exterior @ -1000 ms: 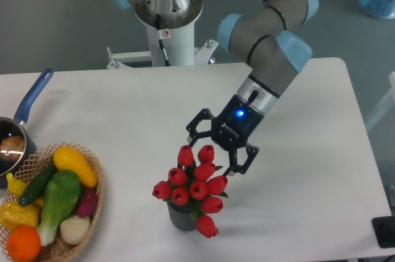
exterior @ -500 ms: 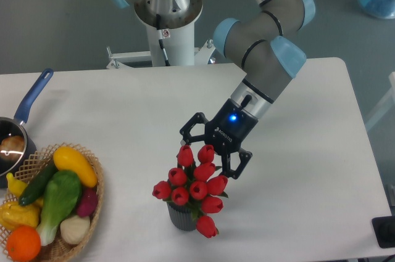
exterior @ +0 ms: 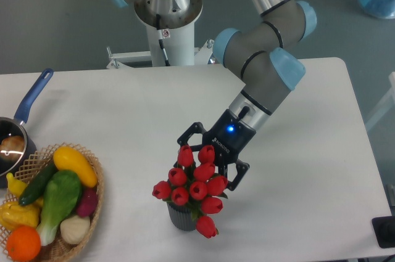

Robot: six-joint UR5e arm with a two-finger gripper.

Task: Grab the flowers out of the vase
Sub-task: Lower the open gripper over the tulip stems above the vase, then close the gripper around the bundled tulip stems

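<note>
The flowers (exterior: 192, 187) stand upright in the vase (exterior: 181, 216), stems running down into it and buds crowded at the top, facing the camera. One bud droops over the rim toward five o'clock. The vase sits on the white table (exterior: 123, 120), toward its near edge and right of the wicker basket (exterior: 95, 203).

The gripper (exterior: 205, 166) comes in from one o'clock, its black fingers spread wide on either side of the bunch's top. The buds at twelve o'clock lie between the fingers; whether the fingers touch them, I cannot tell. Nothing is clamped.

The tulips are glossy red, packed tight, with a little green showing beneath. The vase is dark grey and ribbed.
</note>
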